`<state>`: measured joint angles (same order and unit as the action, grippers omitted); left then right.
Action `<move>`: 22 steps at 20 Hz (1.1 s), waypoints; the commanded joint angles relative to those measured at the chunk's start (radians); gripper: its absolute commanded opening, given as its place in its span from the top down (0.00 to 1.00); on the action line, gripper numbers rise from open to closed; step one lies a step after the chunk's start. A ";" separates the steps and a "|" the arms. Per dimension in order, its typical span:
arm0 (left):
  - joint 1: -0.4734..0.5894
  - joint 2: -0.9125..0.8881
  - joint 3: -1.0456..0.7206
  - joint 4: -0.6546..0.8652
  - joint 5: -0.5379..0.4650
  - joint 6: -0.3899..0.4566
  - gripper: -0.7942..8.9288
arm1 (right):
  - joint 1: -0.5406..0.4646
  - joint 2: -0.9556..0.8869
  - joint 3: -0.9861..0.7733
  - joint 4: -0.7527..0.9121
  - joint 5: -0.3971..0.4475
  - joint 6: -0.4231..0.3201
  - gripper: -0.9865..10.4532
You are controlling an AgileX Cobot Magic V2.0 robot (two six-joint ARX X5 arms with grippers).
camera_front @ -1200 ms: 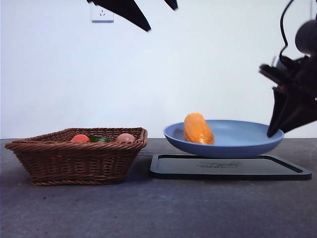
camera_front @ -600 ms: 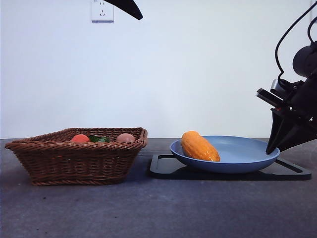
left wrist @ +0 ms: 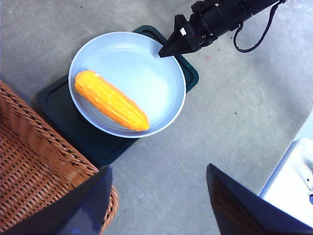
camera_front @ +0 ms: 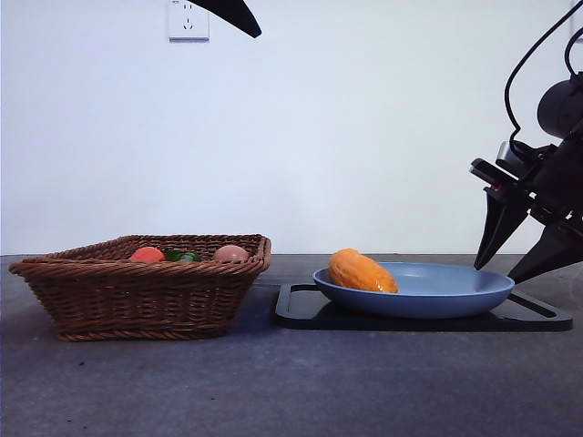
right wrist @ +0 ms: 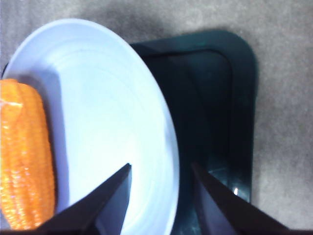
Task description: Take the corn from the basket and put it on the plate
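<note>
The orange-yellow corn (camera_front: 362,271) lies on its side in the left part of the blue plate (camera_front: 437,296), also seen in the left wrist view as corn (left wrist: 111,100) on plate (left wrist: 142,63). My right gripper (camera_front: 499,271) is open at the plate's right rim, one jaw on each side of the rim (right wrist: 168,147), holding nothing. Corn (right wrist: 24,156) fills one edge of that view. The brown wicker basket (camera_front: 146,287) stands at the left. My left gripper (left wrist: 159,169) hangs high and open, with nothing between its jaws, showing only as a black tip (camera_front: 232,14).
The plate rests flat on a black rectangular tray (camera_front: 410,319). In the basket lie a red-orange fruit (camera_front: 147,254), something green (camera_front: 182,256) and a tan-pink round item (camera_front: 231,253). A white object (left wrist: 293,171) stands off the table's edge.
The plate, held tilted and raised at its right rim, came down flat onto the tray. The corn settled lower on it. My right gripper opened and let go of the rim.
</note>
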<state>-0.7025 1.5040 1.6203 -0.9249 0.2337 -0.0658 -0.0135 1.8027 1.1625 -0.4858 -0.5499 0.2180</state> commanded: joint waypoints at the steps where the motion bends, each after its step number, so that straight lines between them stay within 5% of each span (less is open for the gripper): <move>1: -0.004 0.006 0.024 0.003 -0.002 0.016 0.60 | -0.006 -0.052 0.024 -0.022 -0.003 0.001 0.74; 12: -0.003 0.006 0.024 0.000 -0.002 0.049 0.61 | 0.062 -0.563 0.024 -0.484 0.000 -0.201 0.74; 15: -0.003 0.006 0.024 -0.005 -0.002 0.051 0.70 | 0.105 -0.670 0.023 -0.592 0.001 -0.241 0.78; 18: -0.003 0.006 0.024 -0.014 -0.002 0.053 0.89 | 0.146 -0.732 0.023 -0.639 0.001 -0.305 0.91; 22: -0.003 0.006 0.024 -0.025 -0.002 0.058 0.91 | 0.163 -0.746 0.023 -0.645 0.000 -0.312 0.91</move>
<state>-0.7021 1.5040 1.6203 -0.9550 0.2337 -0.0204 0.1471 1.0477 1.1671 -1.1366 -0.5491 -0.0761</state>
